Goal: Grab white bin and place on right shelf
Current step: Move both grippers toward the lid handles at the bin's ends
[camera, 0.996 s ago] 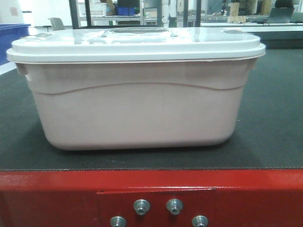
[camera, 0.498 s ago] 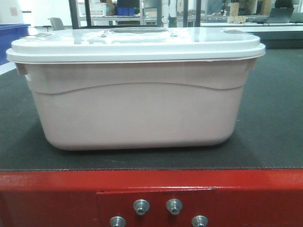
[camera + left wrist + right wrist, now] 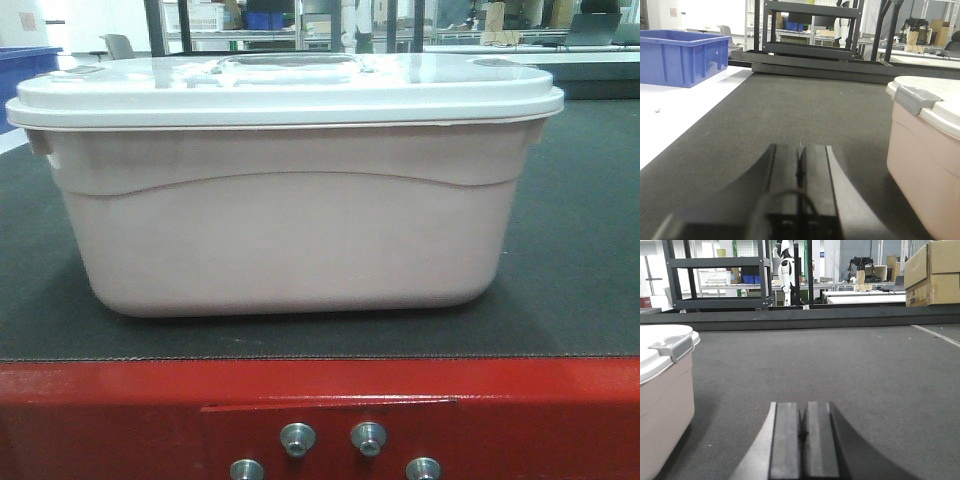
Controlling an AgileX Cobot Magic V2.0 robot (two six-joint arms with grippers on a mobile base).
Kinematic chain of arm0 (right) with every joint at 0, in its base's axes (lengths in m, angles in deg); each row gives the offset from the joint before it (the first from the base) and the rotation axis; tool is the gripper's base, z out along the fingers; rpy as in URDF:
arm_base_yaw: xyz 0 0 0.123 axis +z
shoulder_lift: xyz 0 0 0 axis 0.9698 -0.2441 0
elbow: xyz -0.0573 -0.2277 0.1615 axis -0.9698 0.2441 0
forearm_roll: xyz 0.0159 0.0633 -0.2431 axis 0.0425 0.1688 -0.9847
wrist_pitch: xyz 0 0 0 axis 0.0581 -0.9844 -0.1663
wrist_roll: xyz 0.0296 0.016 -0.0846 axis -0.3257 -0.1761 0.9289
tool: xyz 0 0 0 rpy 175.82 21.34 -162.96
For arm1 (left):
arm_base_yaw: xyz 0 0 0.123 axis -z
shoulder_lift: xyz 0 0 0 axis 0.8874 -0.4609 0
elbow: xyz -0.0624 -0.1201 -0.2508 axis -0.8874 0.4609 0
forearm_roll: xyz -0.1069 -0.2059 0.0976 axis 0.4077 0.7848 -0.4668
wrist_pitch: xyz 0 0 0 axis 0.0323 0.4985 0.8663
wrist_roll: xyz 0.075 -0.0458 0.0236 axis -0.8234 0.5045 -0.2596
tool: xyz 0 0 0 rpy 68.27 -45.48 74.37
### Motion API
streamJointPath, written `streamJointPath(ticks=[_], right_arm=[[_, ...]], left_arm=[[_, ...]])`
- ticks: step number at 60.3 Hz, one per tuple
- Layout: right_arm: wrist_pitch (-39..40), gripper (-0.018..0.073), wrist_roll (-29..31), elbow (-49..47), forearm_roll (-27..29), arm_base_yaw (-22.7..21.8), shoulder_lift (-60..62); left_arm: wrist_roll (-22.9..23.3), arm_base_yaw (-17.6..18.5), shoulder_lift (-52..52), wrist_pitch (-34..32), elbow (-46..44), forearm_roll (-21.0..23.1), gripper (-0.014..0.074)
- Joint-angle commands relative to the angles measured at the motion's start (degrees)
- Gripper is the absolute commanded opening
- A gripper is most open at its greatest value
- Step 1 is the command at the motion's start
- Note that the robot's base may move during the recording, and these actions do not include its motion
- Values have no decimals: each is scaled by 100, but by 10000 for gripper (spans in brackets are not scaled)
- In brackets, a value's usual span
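The white bin (image 3: 285, 230), a pinkish tote with a white lid, stands on the dark mat and fills the front view. Its left end with a grey latch shows at the right of the left wrist view (image 3: 927, 150); its right end shows at the left of the right wrist view (image 3: 662, 400). My left gripper (image 3: 800, 150) hovers low over the mat, left of the bin, shut with nothing between its fingers. Right of the bin, my right gripper (image 3: 804, 407) is likewise shut and empty. Neither touches the bin. The right shelf is out of view.
The mat lies on a red-edged table (image 3: 320, 400) with bolts on its front. A blue open bin (image 3: 682, 55) sits on a white surface at far left. Black racks (image 3: 715, 280) stand beyond the table. Cardboard boxes (image 3: 932, 272) are at far right.
The bin appears slightly larger and its lid a little higher in the front view, as if the camera has edged closer. Nothing else has visibly changed.
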Motion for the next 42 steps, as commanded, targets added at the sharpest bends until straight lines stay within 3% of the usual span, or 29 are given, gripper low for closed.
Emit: streamJointPath(ticks=[1, 13, 20, 26, 32, 37, 42], right_arm=[[624, 31, 7, -66, -26, -21, 96], [676, 31, 7, -993, 17, -21, -242], [572, 49, 7, -1805, 17, -21, -880], [550, 159, 7, -2364, 17, -21, -1599], [543, 355, 7, -2869, 17, -21, -2416], [520, 498, 7, -3145, 17, -21, -3090], [327, 564, 7, -3399, 17, -21, -3687]], left_arm=[[1, -4, 31, -459, -494, 46, -117], [1, -4, -675, 304, -1921, -5, -103], [1, -4, -1513, 342, -2701, -5, 0], [1, -4, -2333, 601, -3378, 42, 190], [1, -4, -3172, 1087, -4016, 42, 376], [1, 121, -3849, 1413, -4422, 42, 399], [1, 228, -4402, 1585, -4735, 230, 399]])
